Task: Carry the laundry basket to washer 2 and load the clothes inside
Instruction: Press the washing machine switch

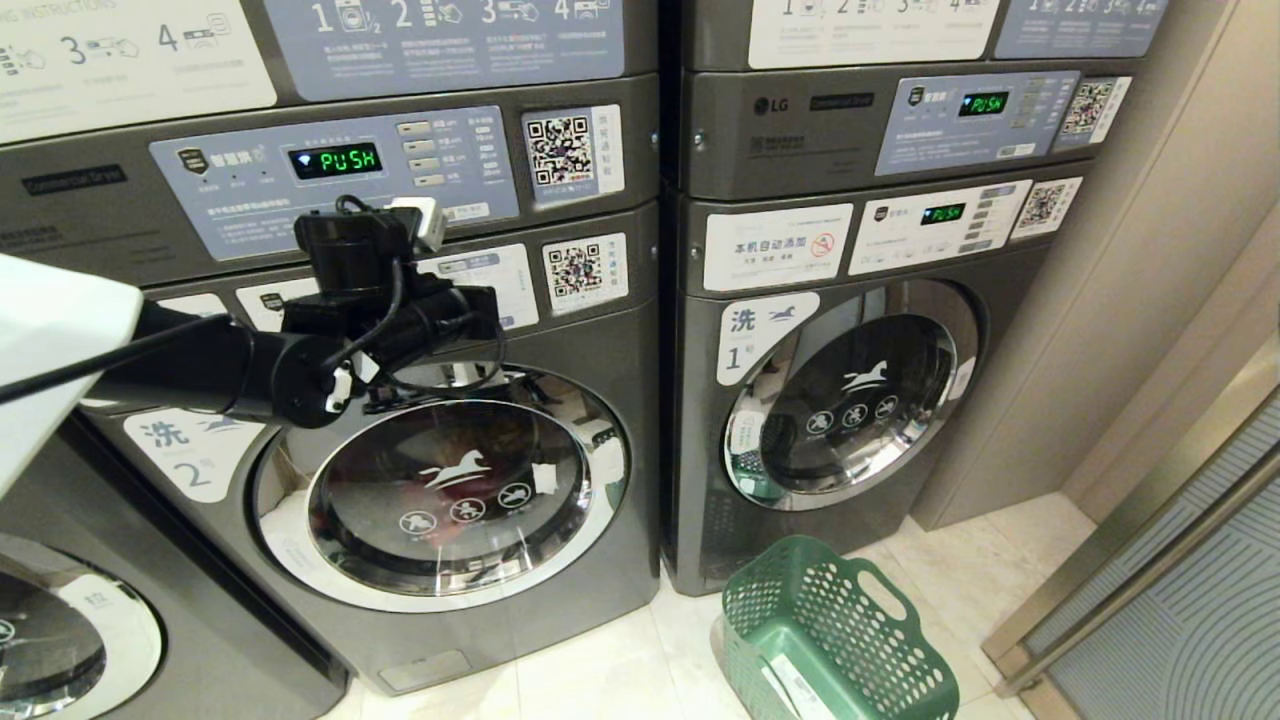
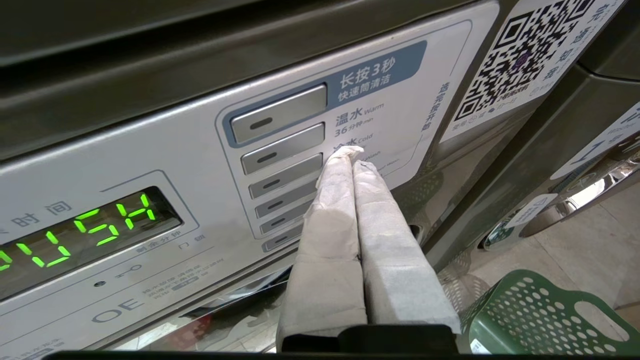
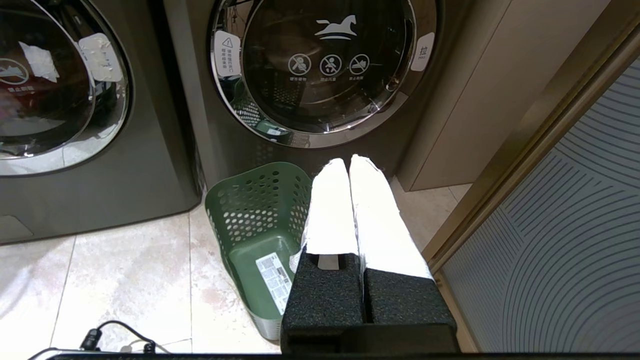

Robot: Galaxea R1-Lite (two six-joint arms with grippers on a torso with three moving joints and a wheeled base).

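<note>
Firstly, washer 2 (image 1: 440, 500): dark grey front-loader, door closed, reddish cloth dimly visible behind the glass, at 8 o'clock in the head view. Washer 1 (image 1: 850, 400): same type, at 3 o'clock of washer 2, door closed. Laundry basket (image 1: 830, 630): green, perforated, on the floor at 5 o'clock, before washer 1, holding only a white label. Left gripper (image 2: 350, 155): fingers pressed together, tips at the button column (image 2: 280, 160) of the control panel (image 2: 150, 200) above washer 2's door. Right gripper (image 3: 350, 162): fingers pressed together, held back from the basket, holding nothing.
</note>
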